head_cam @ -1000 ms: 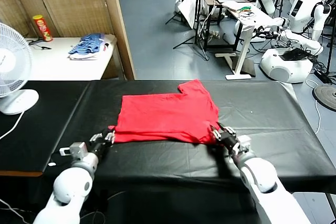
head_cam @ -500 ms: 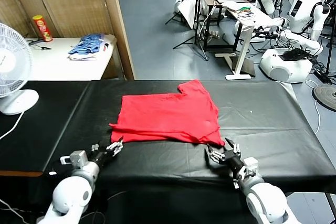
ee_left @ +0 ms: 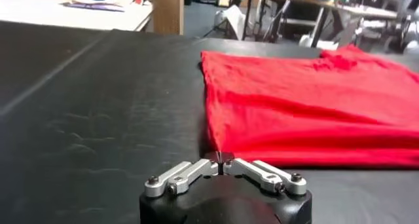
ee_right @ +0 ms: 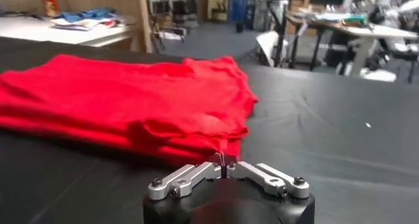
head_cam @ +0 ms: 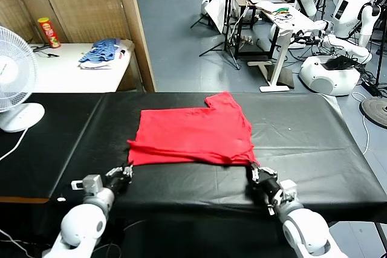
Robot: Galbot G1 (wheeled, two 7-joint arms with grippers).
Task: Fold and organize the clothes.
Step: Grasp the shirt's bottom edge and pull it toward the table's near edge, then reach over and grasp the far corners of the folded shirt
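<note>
Resting on the black table (head_cam: 314, 143), the left gripper (head_cam: 124, 172) is seen closing on the near-left corner of the red T-shirt (head_cam: 190, 134), which is folded mid-table. The right gripper (head_cam: 259, 174) is shut on the near-right corner.

Black cloth-covered desk (head_cam: 302, 131) across the foreground. White fan (head_cam: 15, 86) standing at its far left edge, cord trailing over the black cover. White side desk (head_cam: 72, 74) behind, against a wooden screen (head_cam: 78, 1), carrying a blue striped clothes pile (head_cam: 104, 52), a red-and-yellow can (head_cam: 49, 32) upright near the screen, well apart from the pile. Grey floor (head_cam: 181, 40) beyond, with a black tripod (head_cam: 227, 28), a cluttered white desk (head_cam: 279, 19) and parked white robots (head_cam: 338, 40) at the far right.
</note>
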